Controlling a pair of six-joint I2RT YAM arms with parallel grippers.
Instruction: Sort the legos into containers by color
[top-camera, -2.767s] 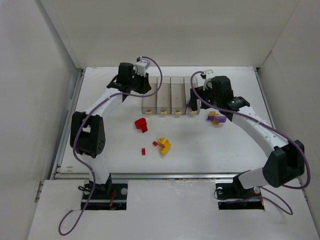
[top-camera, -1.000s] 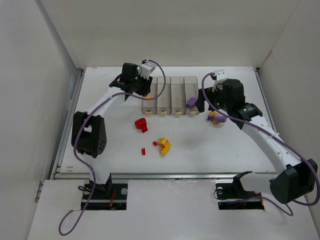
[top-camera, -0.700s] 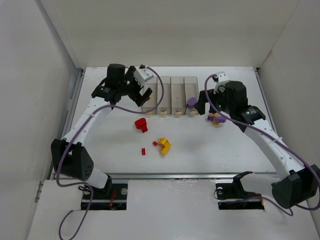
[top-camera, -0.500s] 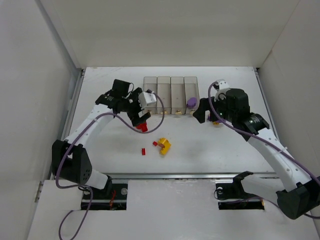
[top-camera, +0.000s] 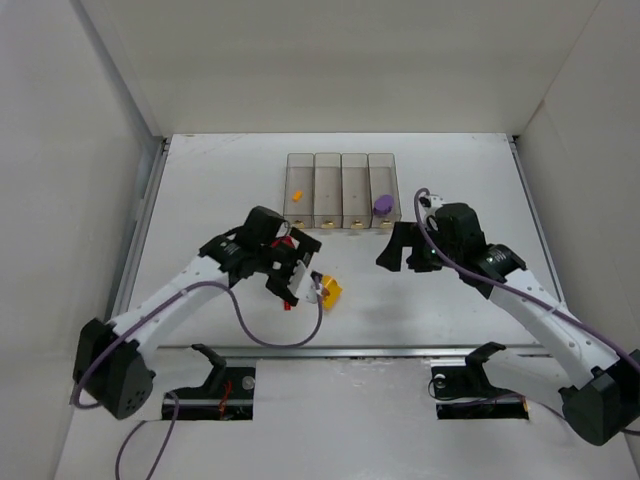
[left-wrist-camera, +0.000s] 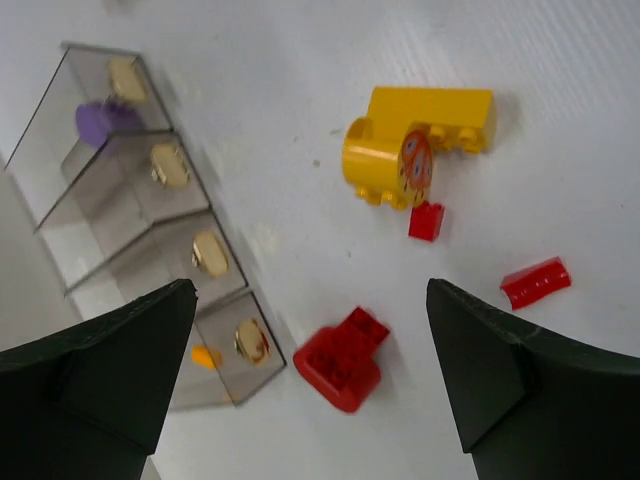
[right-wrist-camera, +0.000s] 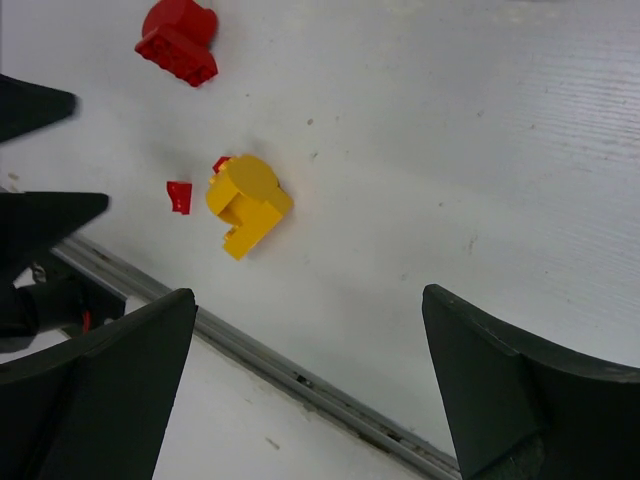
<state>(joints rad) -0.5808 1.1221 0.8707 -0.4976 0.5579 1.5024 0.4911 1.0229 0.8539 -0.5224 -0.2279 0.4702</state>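
Left pincer (left-wrist-camera: 310, 300) hangs open over red brick (left-wrist-camera: 342, 358), near yellow brick (left-wrist-camera: 415, 135); right pincer (right-wrist-camera: 308, 300) open above table (right-wrist-camera: 450, 150).

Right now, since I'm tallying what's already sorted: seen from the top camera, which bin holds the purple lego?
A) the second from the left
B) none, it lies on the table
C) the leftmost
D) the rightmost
D: the purple lego sits inside the rightmost of the containers, while the leftmost one holds only a small orange bit.
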